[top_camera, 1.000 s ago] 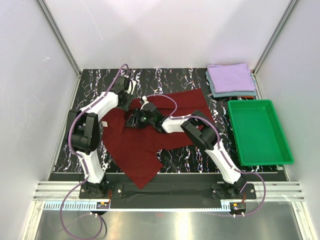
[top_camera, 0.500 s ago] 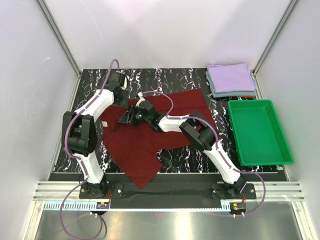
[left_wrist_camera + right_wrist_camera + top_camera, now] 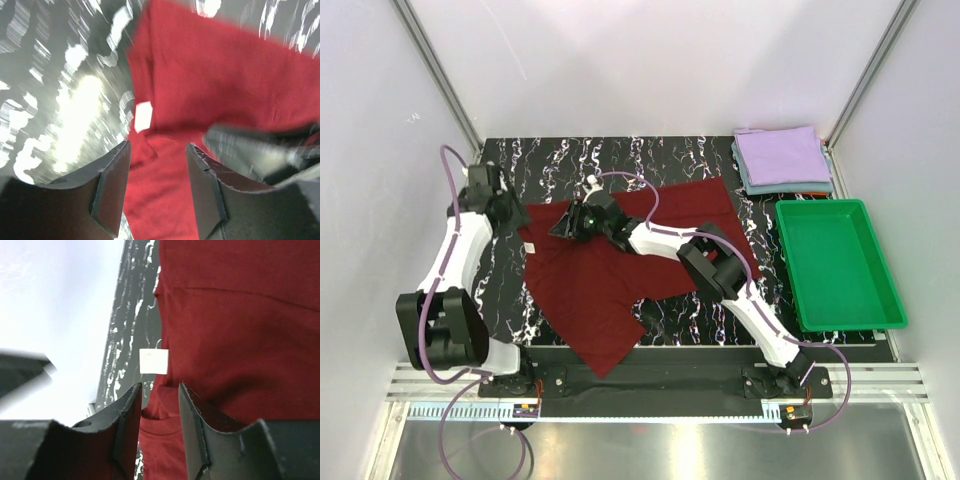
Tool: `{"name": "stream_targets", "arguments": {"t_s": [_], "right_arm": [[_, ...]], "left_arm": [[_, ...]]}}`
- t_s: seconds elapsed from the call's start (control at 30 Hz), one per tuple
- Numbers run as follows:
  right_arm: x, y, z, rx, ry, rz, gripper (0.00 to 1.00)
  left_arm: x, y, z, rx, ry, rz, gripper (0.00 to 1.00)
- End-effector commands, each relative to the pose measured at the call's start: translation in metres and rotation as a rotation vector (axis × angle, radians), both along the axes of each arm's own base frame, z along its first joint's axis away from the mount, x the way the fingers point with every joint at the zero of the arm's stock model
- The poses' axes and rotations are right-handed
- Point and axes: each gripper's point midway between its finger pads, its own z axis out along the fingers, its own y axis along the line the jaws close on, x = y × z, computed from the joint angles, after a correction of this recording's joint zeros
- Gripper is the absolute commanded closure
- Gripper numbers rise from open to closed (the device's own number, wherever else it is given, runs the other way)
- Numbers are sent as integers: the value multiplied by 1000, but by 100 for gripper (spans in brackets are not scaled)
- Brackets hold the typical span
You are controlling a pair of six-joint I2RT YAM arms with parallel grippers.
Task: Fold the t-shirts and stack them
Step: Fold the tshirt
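Observation:
The dark maroon t-shirt (image 3: pixel 610 280) lies spread and rumpled on the black marbled table. Its small white neck label shows in the left wrist view (image 3: pixel 143 116) and in the right wrist view (image 3: pixel 153 361). My left gripper (image 3: pixel 512 218) is open just off the shirt's far-left edge, its jaws over the collar area (image 3: pixel 157 150). My right gripper (image 3: pixel 562 226) is open low over the shirt's left part near the label (image 3: pixel 160 387), with fabric showing between its jaws. The folded lavender t-shirt (image 3: pixel 782 153) lies on the folded grey-blue one (image 3: pixel 788 187) at the far right.
A green plastic tray (image 3: pixel 895 300) stands on the right, in front of the folded stack. White walls and metal posts close in the table on three sides. The right arm stretches diagonally across the shirt.
My left arm has swung left, from over the shirt's top to its left edge. My right gripper has slid left and farther along the shirt toward the label.

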Motion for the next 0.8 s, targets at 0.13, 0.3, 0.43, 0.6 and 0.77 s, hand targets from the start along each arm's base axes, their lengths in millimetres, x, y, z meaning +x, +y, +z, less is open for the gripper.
{"name": "stream_targets", "arguments": {"t_s": [0.13, 0.3, 0.43, 0.6, 0.77], "right_arm": [[26, 1, 16, -55, -51, -15, 57], [46, -23, 37, -60, -76, -50, 57], [57, -58, 65, -57, -108, -98, 58], [52, -101, 92, -85, -170, -158, 59], [42, -121, 102, -85, -195, -178, 59]], "left_arm": [[-27, -31, -32, -108, 24, -93, 50], [-31, -59, -37, -209, -21, -150, 51], [-14, -76, -37, -314, -126, -139, 51], [-2, -86, -42, -431, -201, -58, 51], [9, -83, -60, -460, -206, 19, 46]]}}
